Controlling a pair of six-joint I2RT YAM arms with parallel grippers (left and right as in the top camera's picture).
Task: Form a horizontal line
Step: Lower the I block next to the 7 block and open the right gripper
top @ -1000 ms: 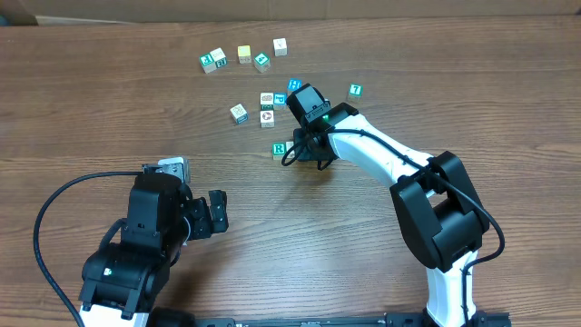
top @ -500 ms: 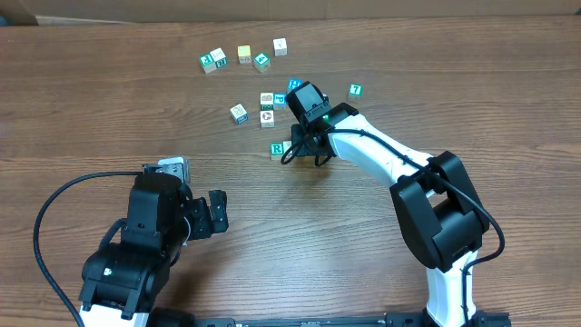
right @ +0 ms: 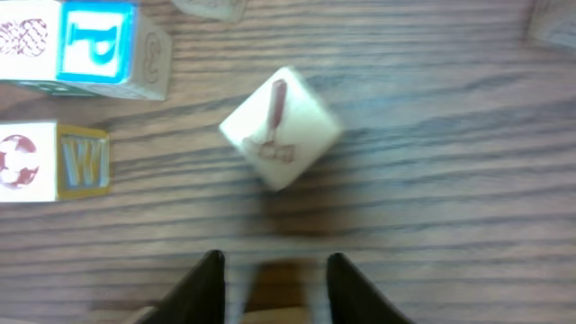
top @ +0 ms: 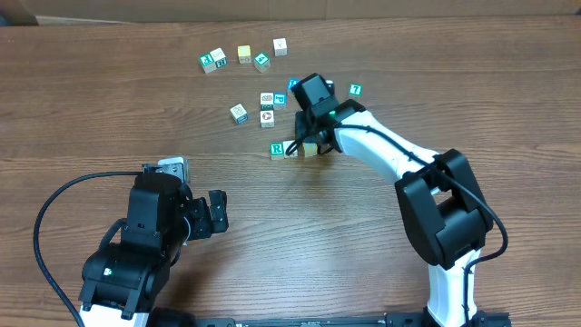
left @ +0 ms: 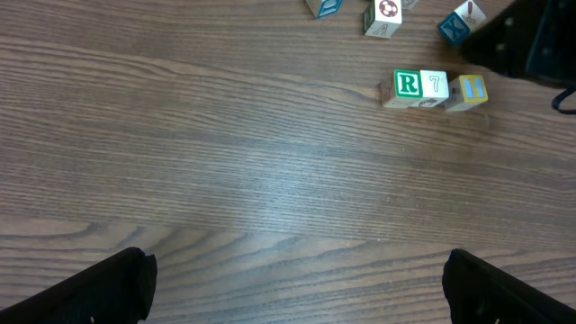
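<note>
Line-building on worktop (left: 225, 180): R cube (left: 408, 85), pale cube (left: 435, 86), yellow cube (left: 471, 89) abut; 7 cube (top: 356, 89) apart, unplaced. Right gripper (right: 270, 283) at yellow end, grasp unclear; left gripper (left: 301, 288) splayed, parked.

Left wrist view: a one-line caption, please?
Green R cube, pale cube and yellow cube form a row on the table.

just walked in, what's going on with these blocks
The right gripper is lining blocks up in a row. Three sit side by side: the green R block, a white block and a yellow block, with the gripper right at the yellow one. The green 7 block lies apart. The left gripper hangs open.
</note>
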